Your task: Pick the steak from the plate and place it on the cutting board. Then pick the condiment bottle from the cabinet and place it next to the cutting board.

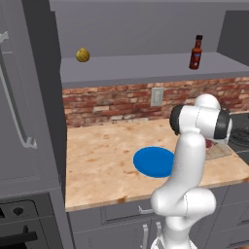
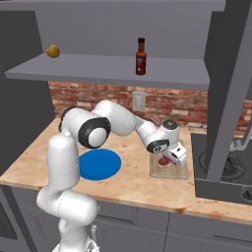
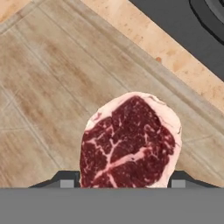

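A white robot arm reaches from the front of a kitchen counter (image 2: 133,184) out to the right, over a wooden cutting board (image 2: 176,171) that lies on the counter beside a dark stovetop (image 2: 221,172). The gripper (image 2: 170,160) points down over the board, its two fingertips (image 3: 65,181) closed on either side of a raw red steak (image 3: 130,141) with white marbling and a pale fat rim; the pictures do not make clear whether the meat rests on the wood or hangs just above it. A round blue plate (image 1: 151,161) lies bare on the counter to the left of the board. Above, on the grey shelf of the open cabinet (image 2: 108,66), a dark condiment bottle (image 2: 141,56) stands upright, well apart from a yellowish round fruit (image 2: 53,51) at the shelf's left end.
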You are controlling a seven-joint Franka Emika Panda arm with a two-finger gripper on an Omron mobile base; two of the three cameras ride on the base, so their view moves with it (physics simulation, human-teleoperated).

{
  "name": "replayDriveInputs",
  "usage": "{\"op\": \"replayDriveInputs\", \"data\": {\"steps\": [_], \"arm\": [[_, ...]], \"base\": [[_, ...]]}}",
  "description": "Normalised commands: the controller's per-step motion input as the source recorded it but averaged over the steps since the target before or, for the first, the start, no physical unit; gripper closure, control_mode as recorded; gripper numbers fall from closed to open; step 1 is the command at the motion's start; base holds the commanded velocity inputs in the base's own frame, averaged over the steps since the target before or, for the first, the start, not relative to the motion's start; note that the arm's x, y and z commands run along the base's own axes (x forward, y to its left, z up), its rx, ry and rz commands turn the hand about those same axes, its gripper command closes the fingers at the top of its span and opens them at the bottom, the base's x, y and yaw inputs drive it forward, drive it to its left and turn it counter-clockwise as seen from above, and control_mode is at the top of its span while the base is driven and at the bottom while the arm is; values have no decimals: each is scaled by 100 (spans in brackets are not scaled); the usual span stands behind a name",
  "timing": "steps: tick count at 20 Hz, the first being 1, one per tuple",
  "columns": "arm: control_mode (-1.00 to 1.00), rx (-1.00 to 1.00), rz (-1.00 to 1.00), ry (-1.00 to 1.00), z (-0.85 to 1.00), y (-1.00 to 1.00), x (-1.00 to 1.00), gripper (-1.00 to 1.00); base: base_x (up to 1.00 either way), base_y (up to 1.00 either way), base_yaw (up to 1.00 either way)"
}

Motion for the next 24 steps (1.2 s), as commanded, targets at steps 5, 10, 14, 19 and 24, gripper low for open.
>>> {"op": "replayDriveInputs", "data": {"steps": [5, 10, 14, 19, 24], "arm": [[-100, 0, 0, -7, -41, 0, 29, -100], [-100, 0, 0, -7, -39, 0, 27, -100], [-100, 0, 0, -3, -36, 0, 24, -100], [-100, 0, 0, 0, -12, 0, 13, -100], [-100, 0, 0, 0, 19, 0, 0, -100]], "base": [[0, 0, 0], [0, 0, 0], [0, 0, 0], [0, 0, 0], [0, 0, 0]]}}
